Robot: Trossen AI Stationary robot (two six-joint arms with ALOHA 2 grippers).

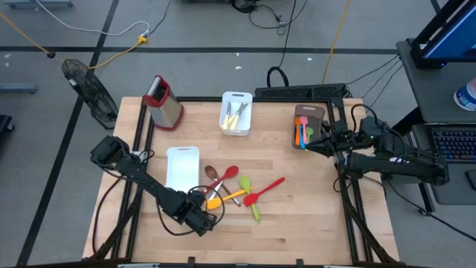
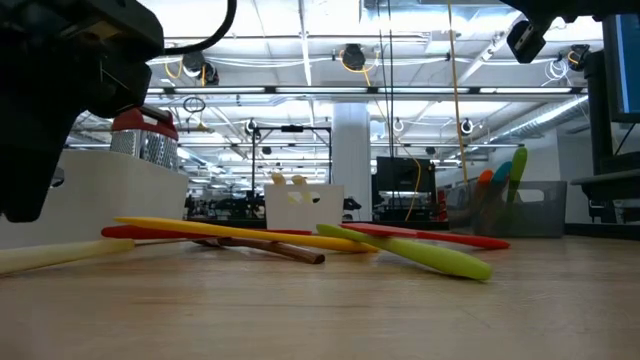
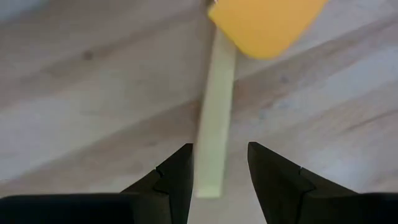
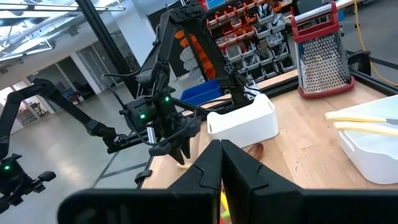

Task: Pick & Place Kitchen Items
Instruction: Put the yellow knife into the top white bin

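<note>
Wooden table (image 1: 297,216) bears scattered utensils (image 1: 245,190), three trays (image 1: 182,165), grater (image 1: 163,102).

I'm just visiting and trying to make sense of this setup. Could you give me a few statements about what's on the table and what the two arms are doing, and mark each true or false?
1. The left gripper has its fingers open on either side of the pale handle of a knife. True.
2. The right gripper is holding a spoon. False: it is shut and empty, raised beside the brown tray.
3. The grater lies flat on its side. False: it stands upright near the table's far left corner.
4. The green spatula lies on the table among the loose pile. True.
</note>
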